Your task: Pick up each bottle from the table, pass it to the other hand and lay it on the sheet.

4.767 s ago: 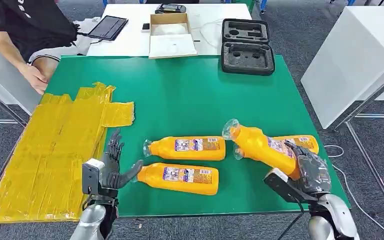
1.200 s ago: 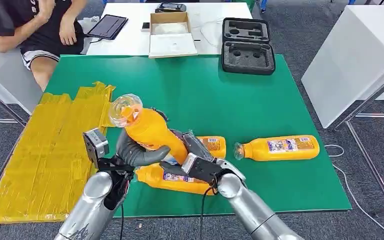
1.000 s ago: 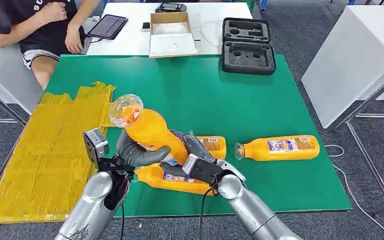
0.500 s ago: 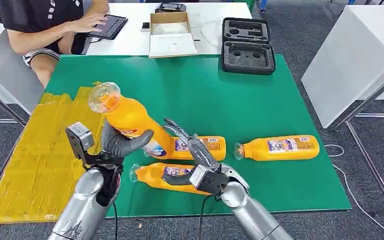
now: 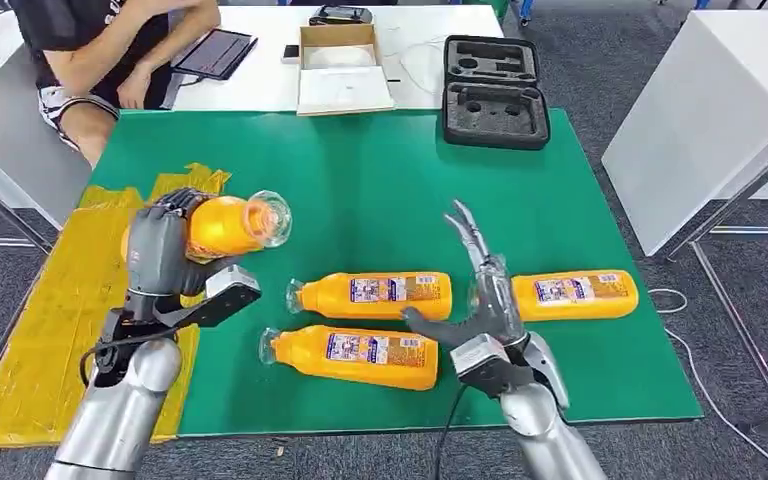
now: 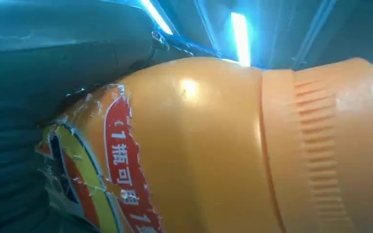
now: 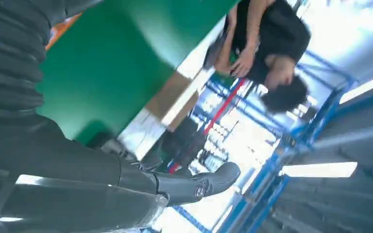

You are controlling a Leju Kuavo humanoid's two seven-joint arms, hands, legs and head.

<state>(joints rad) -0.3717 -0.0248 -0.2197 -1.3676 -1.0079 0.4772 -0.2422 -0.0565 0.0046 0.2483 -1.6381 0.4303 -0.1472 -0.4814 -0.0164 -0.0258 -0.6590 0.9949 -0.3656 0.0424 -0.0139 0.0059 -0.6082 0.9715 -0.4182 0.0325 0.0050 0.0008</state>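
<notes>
The left hand (image 5: 160,255) is gripping a bottle (image 5: 222,224) over the yellow sheet (image 5: 60,310) — the right hand (image 5: 480,300) is holding nothing, fingers apart — next, it probably needs laying down flat.

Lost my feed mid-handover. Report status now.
Left robot hand grips one bottle above the yellow sheet's edge. Right robot hand open, empty. Three bottles on the table. Path to sheet unobstructed.
</notes>
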